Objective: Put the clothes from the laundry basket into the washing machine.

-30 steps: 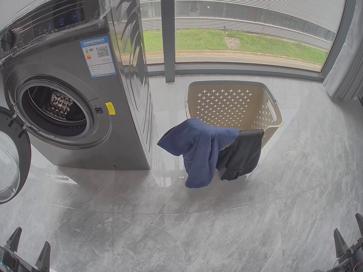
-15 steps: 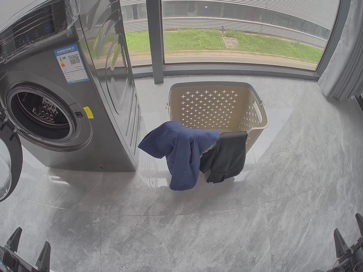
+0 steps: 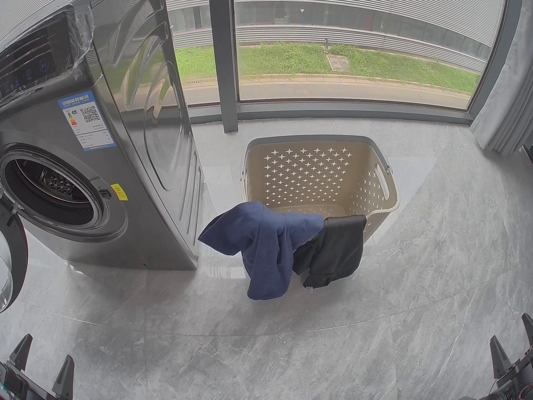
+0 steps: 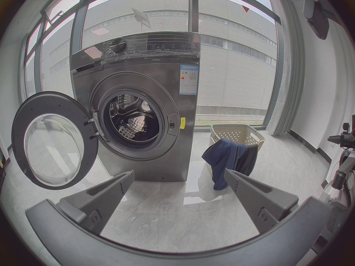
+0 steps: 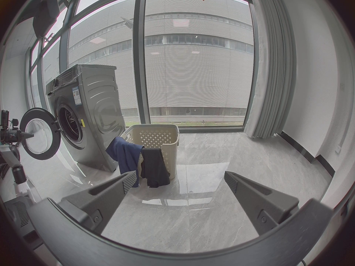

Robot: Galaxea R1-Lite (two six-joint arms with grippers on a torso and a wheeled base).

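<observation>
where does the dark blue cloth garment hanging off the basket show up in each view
Head view: the dark blue cloth garment hangs over the near rim of the beige plastic laundry basket, mid-picture.
Left wrist view: the garment hangs off the basket, next to the grey washing machine.
Right wrist view: the garment hangs between the machine and a black garment.
Shared landmark: the basket.

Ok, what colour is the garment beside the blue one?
The garment is black, clearest in the head view.
</observation>
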